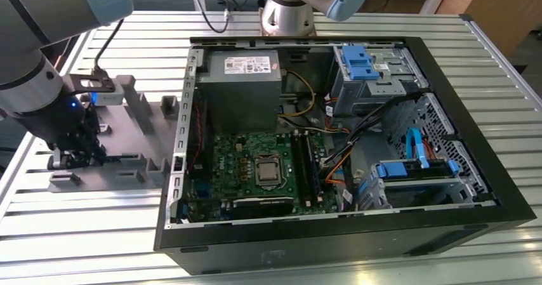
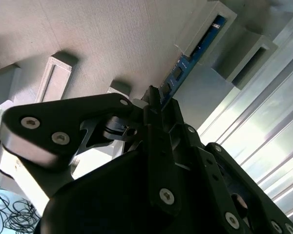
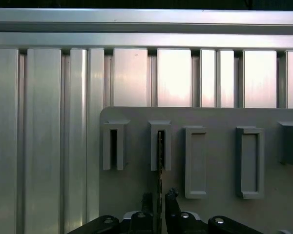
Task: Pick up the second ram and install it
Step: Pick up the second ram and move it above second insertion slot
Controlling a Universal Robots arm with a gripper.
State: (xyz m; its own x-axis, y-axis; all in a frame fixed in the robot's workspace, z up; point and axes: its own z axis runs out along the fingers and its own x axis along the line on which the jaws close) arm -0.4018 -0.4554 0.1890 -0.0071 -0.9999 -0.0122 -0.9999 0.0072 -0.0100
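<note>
Hanging at the exterior view's left, the arm (image 1: 34,75) holds its gripper (image 1: 75,153) low over a gray plate (image 1: 114,132) of upright blocks, which lies on the slatted metal table (image 1: 85,234); just beside the plate, toward the exterior view's right, an open black case (image 1: 339,234) lies on its side; inside it a gray power supply (image 1: 241,82) sits above the green motherboard (image 1: 233,171) with its square socket (image 1: 268,171); further right, loose cables (image 1: 372,123) run between two drive cages with blue caddies (image 1: 362,63), one at the far corner and one (image 1: 415,169) nearer the camera. In the first wrist view the ram (image 3: 160,146) stands on edge in the slot of one block (image 3: 160,127), seen as a thin dark line that runs from the slot down between the fingers (image 3: 172,195); the gripper (image 3: 159,197) is drawn in narrow, one finger on either side of the stick; a neighbouring block (image 3: 113,146) shows a dark slot, and two wider blocks (image 3: 196,161) (image 3: 249,161) stand on the other side. In the second wrist view the ram (image 2: 185,66) shows a blue face with small dark chips; one end lies in its block (image 2: 205,24) and the other is between the gripper (image 2: 154,100) tips, which are still a little apart; the stick is on the plate, well apart from the motherboard.
</note>
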